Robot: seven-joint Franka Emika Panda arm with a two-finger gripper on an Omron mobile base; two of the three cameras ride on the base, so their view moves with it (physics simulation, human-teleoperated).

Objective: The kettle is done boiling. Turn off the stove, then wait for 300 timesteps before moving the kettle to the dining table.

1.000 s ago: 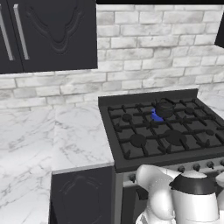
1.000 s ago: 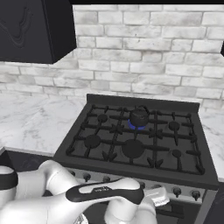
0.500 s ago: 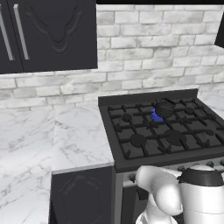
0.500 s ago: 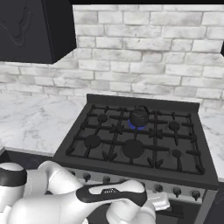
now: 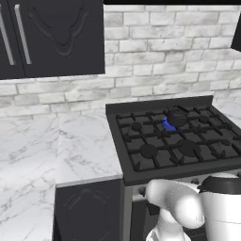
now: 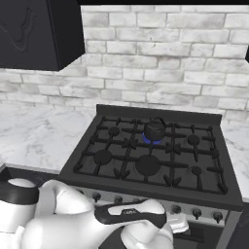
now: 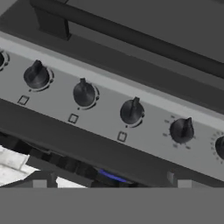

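The small black kettle (image 5: 177,116) (image 6: 155,129) sits on a back burner of the black stove (image 5: 141,172) (image 6: 85,170), with a blue flame (image 6: 146,140) showing under it. My gripper (image 6: 181,224) is low in front of the stove's silver knob strip (image 6: 204,212). In the hand view my gripper (image 7: 109,183) faces a row of dark knobs (image 7: 131,110), fingertips (image 7: 41,181) wide apart and holding nothing, so it is open. The dining table is out of view.
Marble counter (image 5: 52,146) runs left of the stove over a black cabinet door (image 5: 87,209). Dark upper cabinets (image 5: 52,37) (image 6: 34,34) hang on the brick wall. The oven's dark handle bar (image 7: 131,33) lies just beyond the knobs.
The arm has eased lower and closer to the stove's front, bringing the hand toward the knob strip. Kettle and flame are unchanged.
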